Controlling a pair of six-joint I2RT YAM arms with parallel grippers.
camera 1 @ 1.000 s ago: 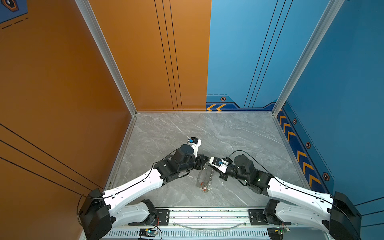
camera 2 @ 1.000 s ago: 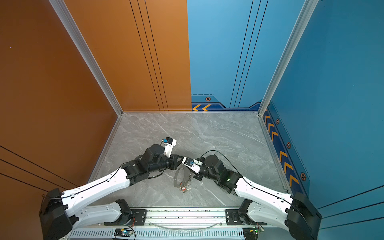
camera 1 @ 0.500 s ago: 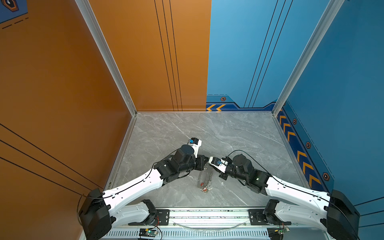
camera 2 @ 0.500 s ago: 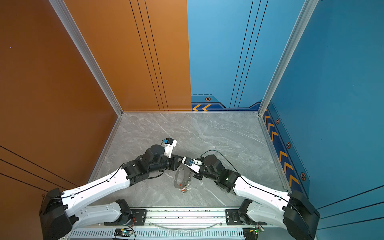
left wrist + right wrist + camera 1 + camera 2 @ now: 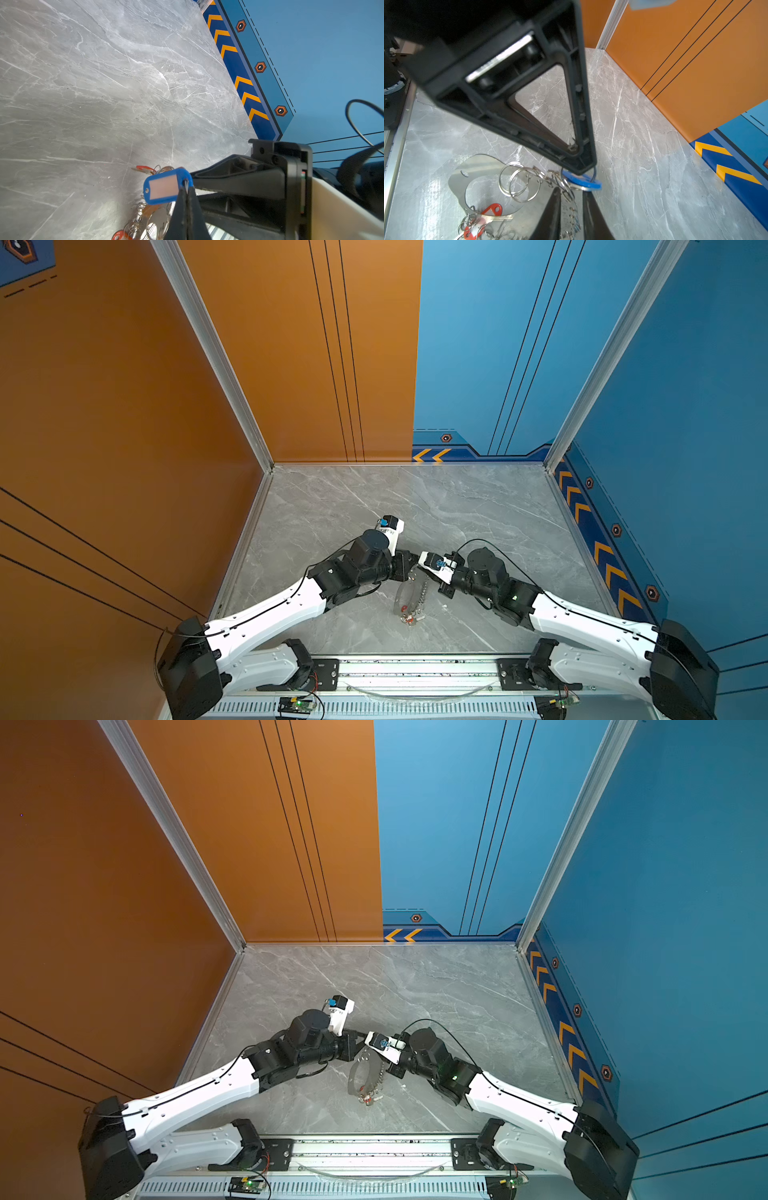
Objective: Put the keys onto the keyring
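The keyring [image 5: 477, 166], a flat grey metal plate with a large hole and small split rings along its rim, is held tilted near the table's front middle [image 5: 409, 593] [image 5: 363, 1073]. My right gripper [image 5: 569, 199] is slightly open at the plate's rim. My left gripper [image 5: 186, 188] is shut on the thin ring at the hole of a blue tag [image 5: 164, 187] [image 5: 583, 181], right above the plate's upper end. Its key does not show. Keys with red tags [image 5: 492, 208] [image 5: 409, 618] hang from the plate's lower end. Loose larger split rings [image 5: 517, 182] dangle by the blue tag.
The grey marble table [image 5: 457, 510] is walled in orange on the left and at the back left, and blue at the back right and on the right. A metal rail [image 5: 415, 668] with both arm bases runs along the front edge.
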